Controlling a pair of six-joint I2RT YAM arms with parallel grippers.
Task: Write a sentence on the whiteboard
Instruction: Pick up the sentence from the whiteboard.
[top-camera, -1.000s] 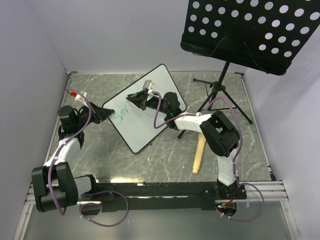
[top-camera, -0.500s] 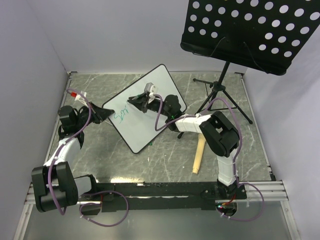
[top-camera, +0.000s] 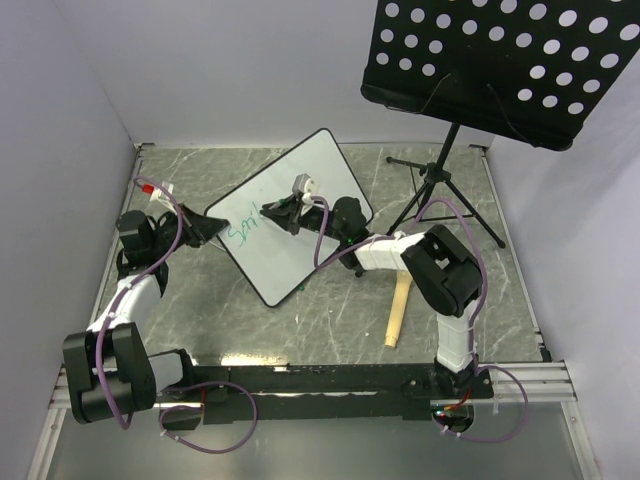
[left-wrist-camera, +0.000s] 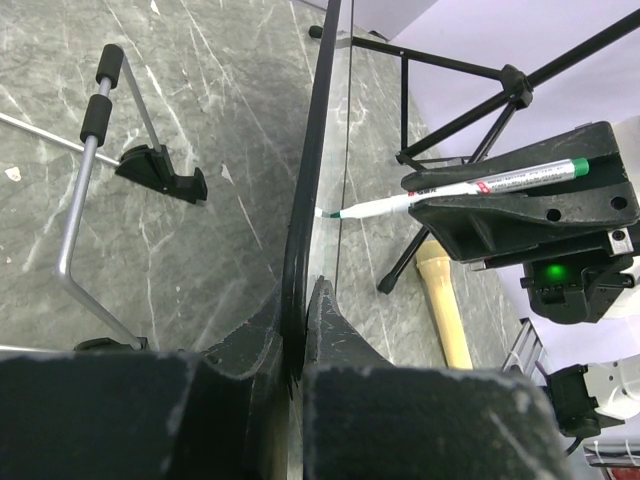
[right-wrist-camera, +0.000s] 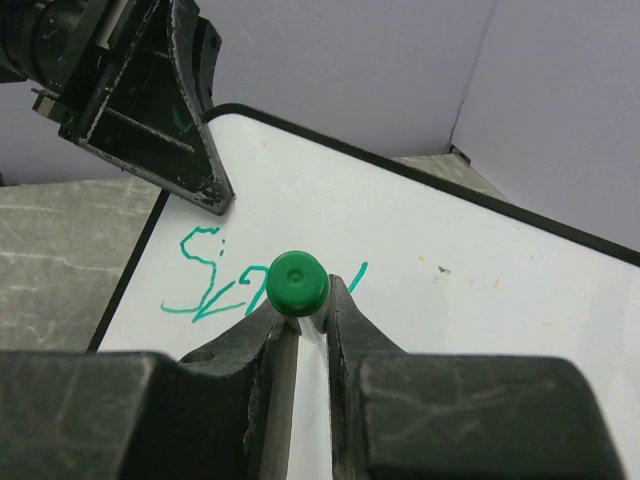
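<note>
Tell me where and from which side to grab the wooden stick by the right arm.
Probably at its middle, from straight above, closing across the narrow width: the wooden stick lies flat on the table, long and slim, both long sides free.

Middle of the sentence (right-wrist-camera: 212, 285) behind the green marker cap (right-wrist-camera: 297, 283)

Music stand (top-camera: 500, 70) blocks far right, wooden stick (top-camera: 398, 312) near-right, open before whiteboard (top-camera: 280, 262)
</note>
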